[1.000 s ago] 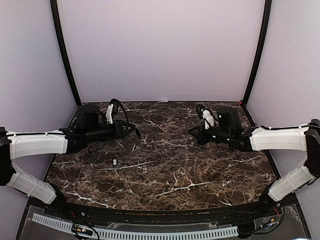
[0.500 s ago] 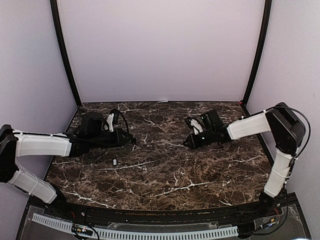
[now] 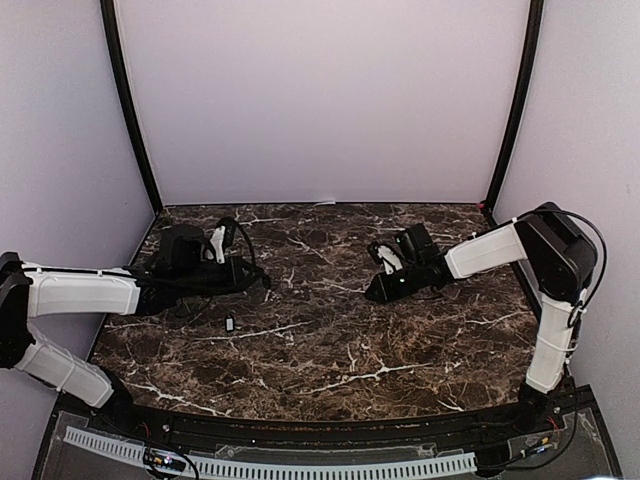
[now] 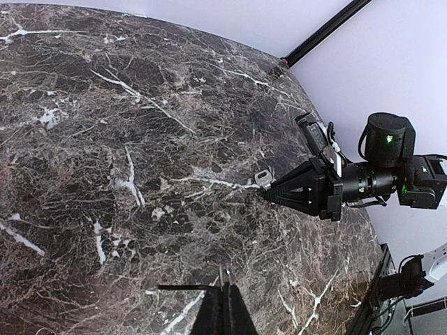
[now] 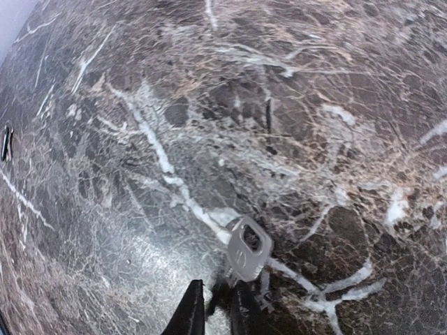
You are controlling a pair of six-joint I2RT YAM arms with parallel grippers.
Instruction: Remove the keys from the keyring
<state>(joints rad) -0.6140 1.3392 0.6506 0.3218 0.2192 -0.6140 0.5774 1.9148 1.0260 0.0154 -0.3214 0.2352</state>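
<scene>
A silvery key point(image 5: 248, 252) with a holed head lies on the marble, its blade end at the tips of my right gripper point(image 5: 216, 307). The jaws stand a narrow gap apart. The left wrist view shows the same key point(image 4: 263, 177) at the right gripper's point(image 4: 269, 196) tip. A small dark key point(image 3: 229, 323) lies alone on the left part of the table. My left gripper point(image 4: 225, 296) is shut, and a thin silvery sliver, the keyring point(image 4: 221, 273) seen edge-on, sticks out of its tips. In the top view the left gripper point(image 3: 266, 280) and right gripper point(image 3: 370, 296) face each other across the table's middle.
The dark marble table point(image 3: 330, 350) is walled by plain pale panels with black corner posts point(image 3: 128, 110). A cable tray point(image 3: 270, 465) runs along the near edge between the arm bases. The dark key point(image 5: 5, 143) also shows at the far left of the right wrist view.
The right arm has swung left and down toward the table's middle, setting its tip on the marble. Its jaws have parted slightly. The left arm has barely shifted.
</scene>
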